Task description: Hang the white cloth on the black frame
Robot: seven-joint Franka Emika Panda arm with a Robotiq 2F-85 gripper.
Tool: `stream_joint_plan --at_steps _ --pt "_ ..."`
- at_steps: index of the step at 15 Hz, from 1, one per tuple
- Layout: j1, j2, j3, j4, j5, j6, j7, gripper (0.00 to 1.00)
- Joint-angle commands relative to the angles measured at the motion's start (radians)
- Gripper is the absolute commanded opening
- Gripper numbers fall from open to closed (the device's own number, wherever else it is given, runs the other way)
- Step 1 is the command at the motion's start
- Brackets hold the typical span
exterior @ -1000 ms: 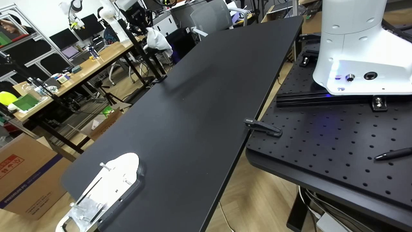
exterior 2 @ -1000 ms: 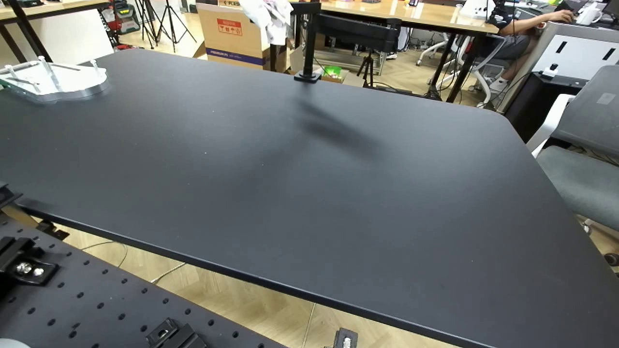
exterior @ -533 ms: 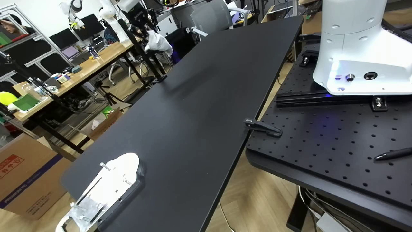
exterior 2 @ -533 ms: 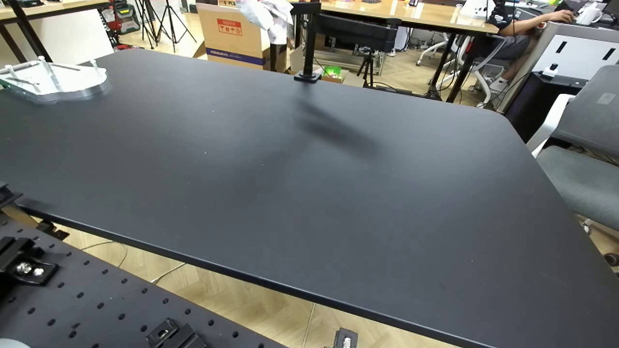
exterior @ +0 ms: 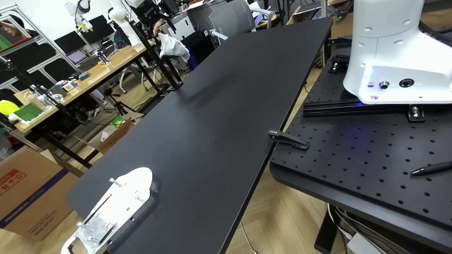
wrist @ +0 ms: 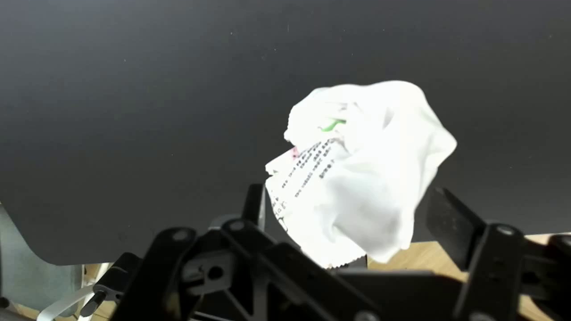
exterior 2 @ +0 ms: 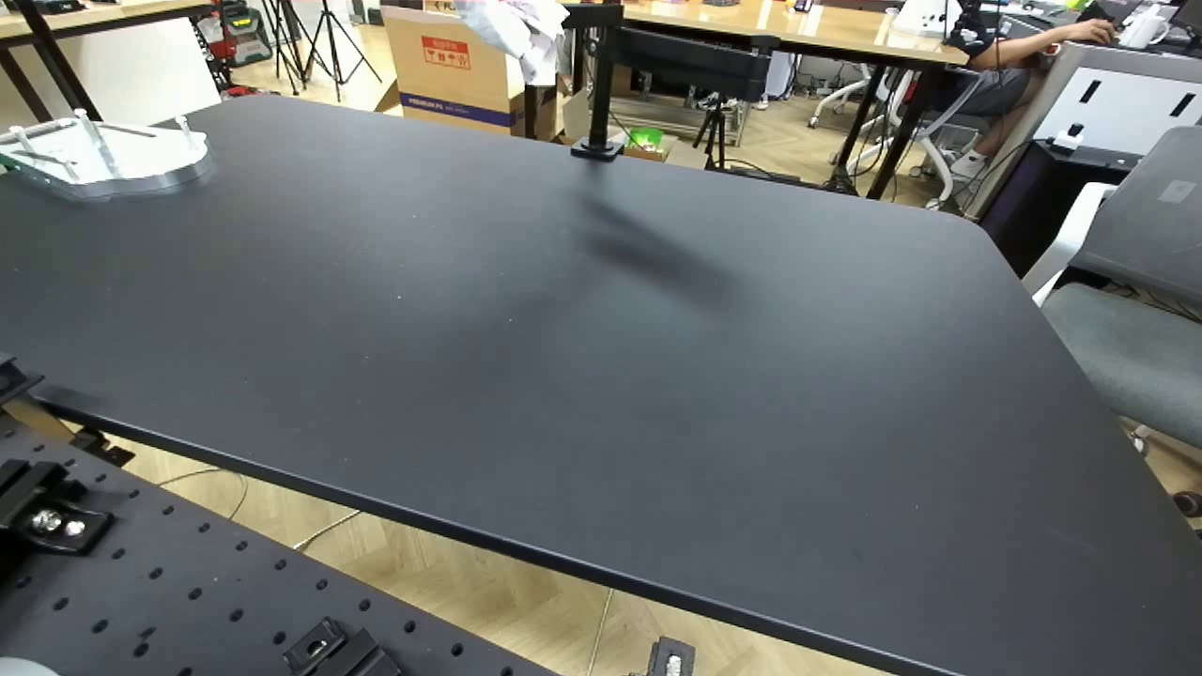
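The white cloth is draped over the top of the black frame at the far table edge. In an exterior view the cloth hangs left of the frame's post. In the wrist view the crumpled cloth, with printed lettering, lies between the spread fingers of my gripper. A gap shows between it and the right-hand finger; whether the left-hand finger touches it, I cannot tell. The gripper stands open. Where cloth meets frame is mostly hidden in the wrist view.
A white plate with upright pegs lies near one end of the black table. A black clamp bridges the gap to the robot's perforated base. Beyond the table stand a cardboard box and a grey chair.
My gripper's fingers have spread apart and let go of the cloth. The cloth stays hanging on the frame, with only a slight shift in its folds.
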State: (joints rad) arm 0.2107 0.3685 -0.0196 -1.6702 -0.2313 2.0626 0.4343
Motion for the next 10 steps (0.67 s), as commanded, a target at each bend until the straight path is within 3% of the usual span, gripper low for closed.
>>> stream_joint_plan --at_steps 1,6,7,10 --pt "0.006 -0.056 0.010 -0.003 -0.021 -0.041 0.018 1.00" --pt "0.003 -0.128 0.048 -0.040 0.000 -0.130 -0.022 1.00" --pt "-0.004 -0.081 0.047 -0.004 -0.007 -0.093 -0.008 1.00" --pt "-0.004 -0.103 0.060 -0.016 -0.006 -0.121 -0.016 1.00"
